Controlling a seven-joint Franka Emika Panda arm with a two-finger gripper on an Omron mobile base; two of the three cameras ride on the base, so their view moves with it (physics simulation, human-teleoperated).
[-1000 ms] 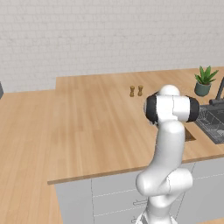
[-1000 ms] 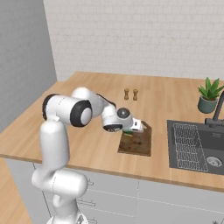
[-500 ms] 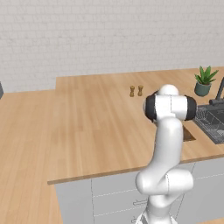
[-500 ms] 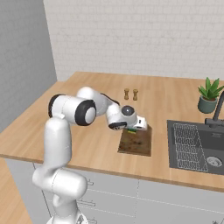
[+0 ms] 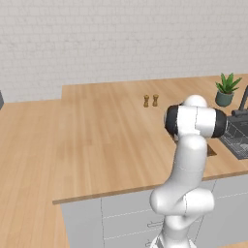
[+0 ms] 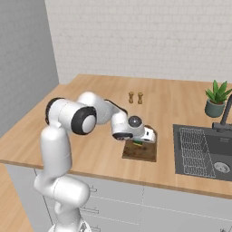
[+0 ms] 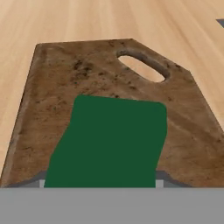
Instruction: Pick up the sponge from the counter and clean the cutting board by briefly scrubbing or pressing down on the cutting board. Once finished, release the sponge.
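In the hand view the dark green sponge [image 7: 109, 140] sits between the fingertips of my gripper [image 7: 100, 181], which is shut on it. The sponge hangs low over the dark brown cutting board [image 7: 87, 70], whose handle slot lies beyond it; whether it touches the board I cannot tell. From the right base view, my gripper [image 6: 144, 138] reaches over the cutting board [image 6: 141, 153] near the front edge of the counter [image 6: 90, 104], with a sliver of green sponge [image 6: 137, 143] under the hand. In the left base view the arm hides most of the board [image 5: 211, 151].
Two small shakers [image 6: 135, 97] stand behind the board. The dark sink [image 6: 204, 152] with its faucet [image 6: 225, 115] lies just right of the board. A potted plant [image 6: 215, 99] sits at the back right. A white brick wall bounds the counter.
The hand has slid a little to the right and down over the board, still holding the sponge. The grip has not changed.
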